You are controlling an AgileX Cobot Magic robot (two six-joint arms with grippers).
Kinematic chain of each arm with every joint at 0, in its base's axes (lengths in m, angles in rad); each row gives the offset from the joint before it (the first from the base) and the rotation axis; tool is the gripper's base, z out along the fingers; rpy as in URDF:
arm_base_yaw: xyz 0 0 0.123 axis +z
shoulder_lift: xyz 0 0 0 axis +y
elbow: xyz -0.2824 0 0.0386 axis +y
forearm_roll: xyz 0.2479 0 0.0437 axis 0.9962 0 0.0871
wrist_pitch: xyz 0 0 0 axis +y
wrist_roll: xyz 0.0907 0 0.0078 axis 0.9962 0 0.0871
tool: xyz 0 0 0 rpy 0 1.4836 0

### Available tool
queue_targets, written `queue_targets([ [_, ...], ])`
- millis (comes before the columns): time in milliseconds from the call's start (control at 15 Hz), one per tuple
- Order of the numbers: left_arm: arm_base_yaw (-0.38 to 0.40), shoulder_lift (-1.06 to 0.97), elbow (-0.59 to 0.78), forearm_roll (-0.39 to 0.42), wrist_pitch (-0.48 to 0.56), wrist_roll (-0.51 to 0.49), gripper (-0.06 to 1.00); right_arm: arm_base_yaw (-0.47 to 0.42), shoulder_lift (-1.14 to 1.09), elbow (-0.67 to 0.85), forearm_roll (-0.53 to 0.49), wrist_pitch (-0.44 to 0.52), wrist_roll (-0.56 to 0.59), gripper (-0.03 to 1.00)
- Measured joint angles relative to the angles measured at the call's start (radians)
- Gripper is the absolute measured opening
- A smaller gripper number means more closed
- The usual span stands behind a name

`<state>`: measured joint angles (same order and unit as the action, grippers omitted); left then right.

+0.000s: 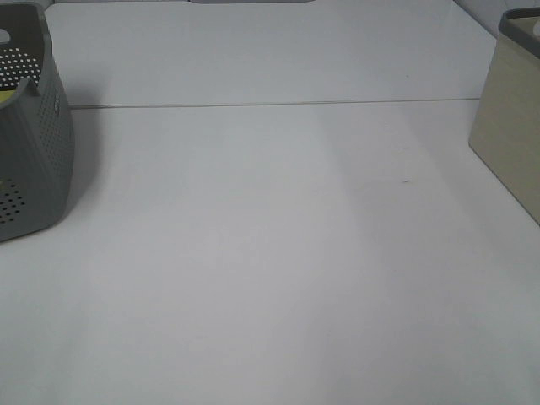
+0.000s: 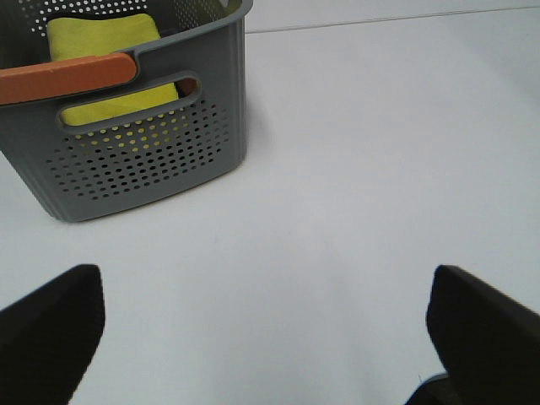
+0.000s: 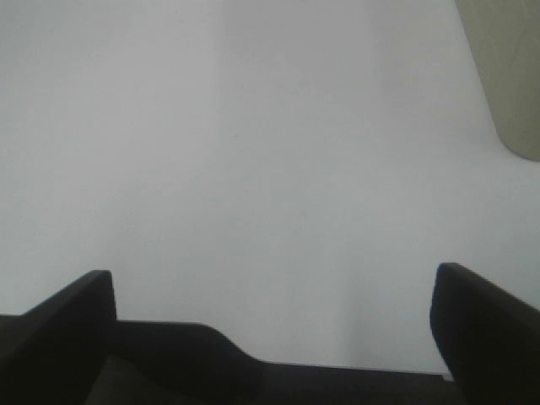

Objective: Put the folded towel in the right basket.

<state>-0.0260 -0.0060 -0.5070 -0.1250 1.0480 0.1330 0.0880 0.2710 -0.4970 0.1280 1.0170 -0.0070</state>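
Yellow towel (image 2: 105, 72) in grey basket (image 2: 160, 160) (orange handle), both grippers spread wide

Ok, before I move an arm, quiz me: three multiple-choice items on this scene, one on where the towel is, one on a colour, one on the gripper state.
1. Where is the folded towel?
A. On the bare table
B. Inside the grey perforated basket
C. In the left gripper

2. What colour is the towel?
A. Yellow
B. Blue
C. White

3. How does the left gripper stand?
A. Shut on the towel
B. Shut on the basket's orange handle
C. Open, holding nothing

Answers:
1 B: the left wrist view shows it lying in the grey basket, behind the handle.
2 A: bright yellow shows above the rim and through the holes.
3 C: its fingers stand wide apart over bare table.
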Motion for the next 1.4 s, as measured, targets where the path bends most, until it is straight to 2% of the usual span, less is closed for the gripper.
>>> queue_targets([
  [333,0.0,0.0,0.0,0.0,0.0,0.0,0.96,0.0,-0.265,0.02,-0.077,0.098,-0.006,0.97],
  [600,0.0,0.0,0.0,0.0,0.0,0.0,0.96,0.0,-0.274,0.039,-0.17,0.099,0.007,0.96],
  [1000,0.0,0.0,0.0,0.0,0.0,0.0,0.96,-0.003,-0.274,0.039,-0.172,0.099,0.018,0.96],
  [1200,0.0,0.0,0.0,0.0,0.0,0.0,0.96,-0.078,-0.274,0.039,-0.172,0.092,0.018,0.96],
  [1400,0.0,0.0,0.0,0.0,0.0,0.0,0.96,-0.09,-0.274,0.039,-0.172,0.092,0.018,0.96],
])
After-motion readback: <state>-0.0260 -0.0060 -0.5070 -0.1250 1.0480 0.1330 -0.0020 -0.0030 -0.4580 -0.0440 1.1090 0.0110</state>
